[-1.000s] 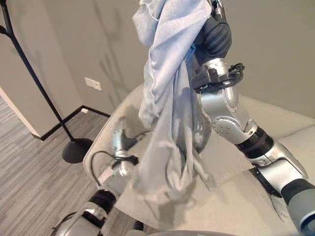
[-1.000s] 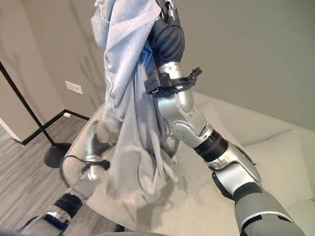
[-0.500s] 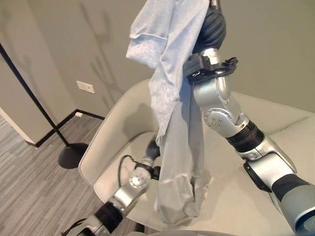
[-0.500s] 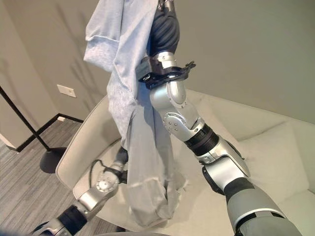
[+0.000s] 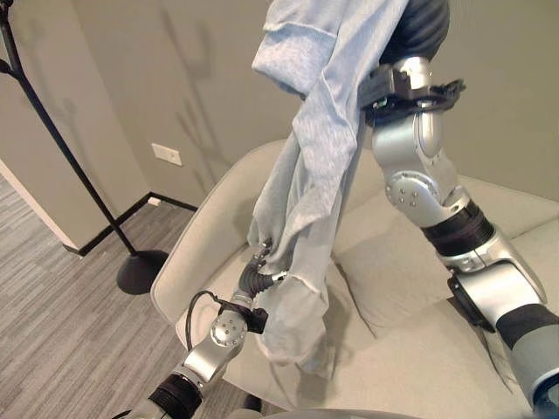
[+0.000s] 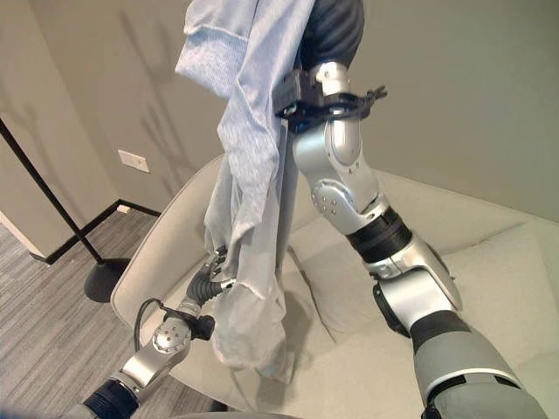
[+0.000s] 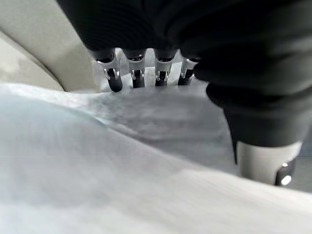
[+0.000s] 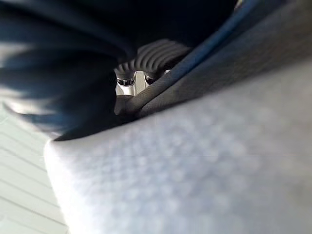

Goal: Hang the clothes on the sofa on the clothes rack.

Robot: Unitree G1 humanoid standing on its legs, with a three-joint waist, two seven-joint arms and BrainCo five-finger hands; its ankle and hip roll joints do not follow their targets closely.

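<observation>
Pale grey knit garment (image 5: 323,166), clamped high in right hand (image 6: 336,22), left hand (image 5: 260,272) open at lower cloth: keep clear of beige sofa (image 5: 410,349), carry toward black clothes rack (image 5: 61,157).

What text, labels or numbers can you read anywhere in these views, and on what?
None can be read.
The grey garment shows plain cloth, no tag or print.
The sofa, the rack and the wall plate show no lettering.
</observation>
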